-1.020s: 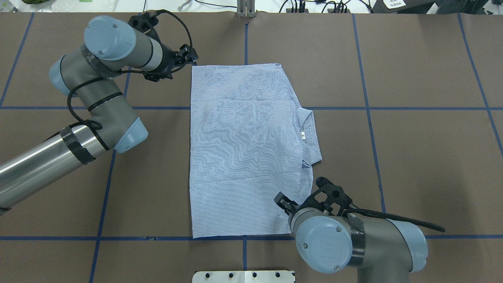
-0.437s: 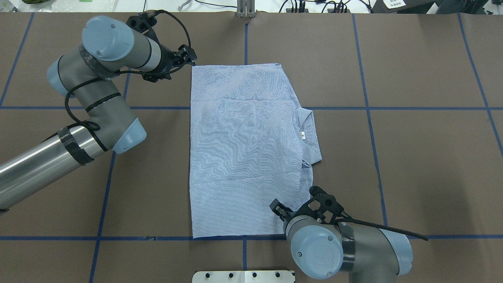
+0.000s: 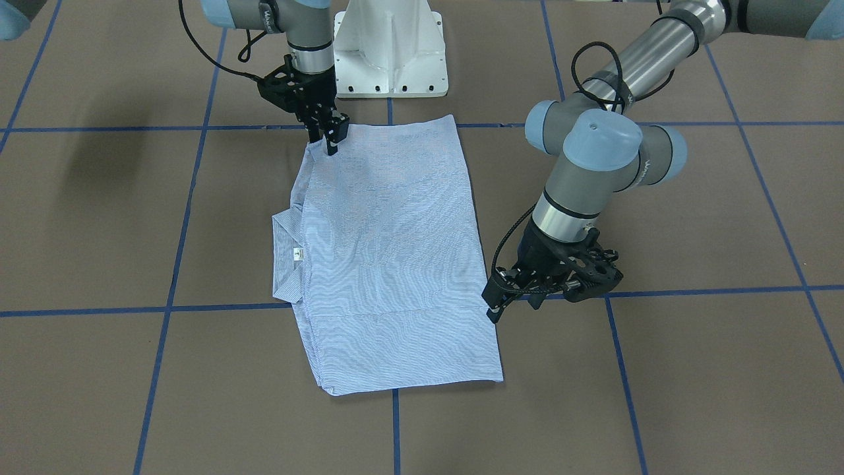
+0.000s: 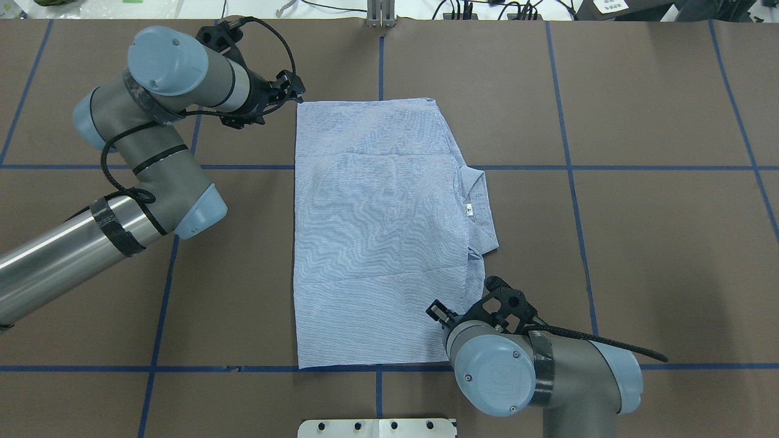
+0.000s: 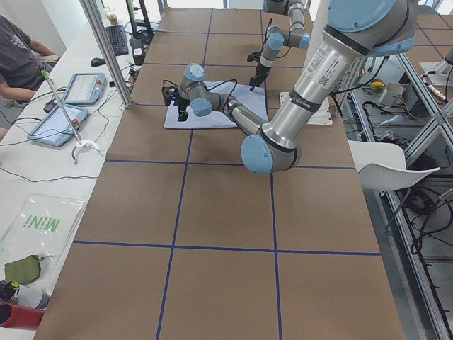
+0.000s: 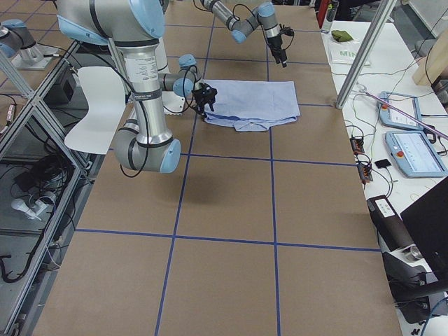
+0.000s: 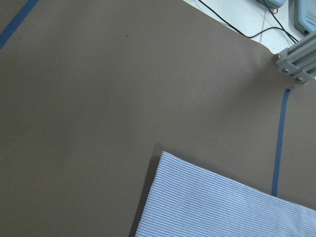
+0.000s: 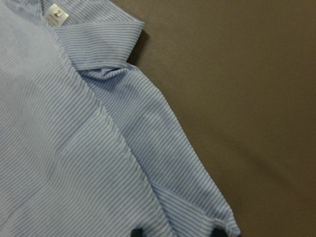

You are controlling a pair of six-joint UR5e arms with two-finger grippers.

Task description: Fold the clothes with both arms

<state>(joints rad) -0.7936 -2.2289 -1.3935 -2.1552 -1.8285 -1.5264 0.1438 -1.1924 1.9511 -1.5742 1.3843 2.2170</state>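
Observation:
The light blue striped shirt [image 4: 377,231] lies folded into a flat rectangle in the middle of the table, its collar [image 4: 481,207] and white neck label [image 4: 469,210] on the right side. My left gripper [image 4: 297,92] hovers just off the shirt's far left corner, seemingly open and empty; its wrist view shows that corner [image 7: 222,202] and bare table. My right gripper [image 4: 435,312] stands open over the shirt's near right corner. Its fingertips [image 8: 136,232] show apart above the cloth [image 8: 74,148]. In the front view the left gripper [image 3: 493,309] and the right gripper [image 3: 331,140] sit at opposite corners.
The brown table [image 4: 639,243] carries a blue tape grid. The white pedestal base [image 3: 389,53] stands at the near edge behind the shirt. A metal post [image 4: 380,15] and cables lie at the far edge. Tablets [image 5: 71,106] and an operator sit past that edge.
My right arm shifted a little left, then back, its gripper staying over the shirt's near right corner. The left arm hardly moved. The shirt has not moved.

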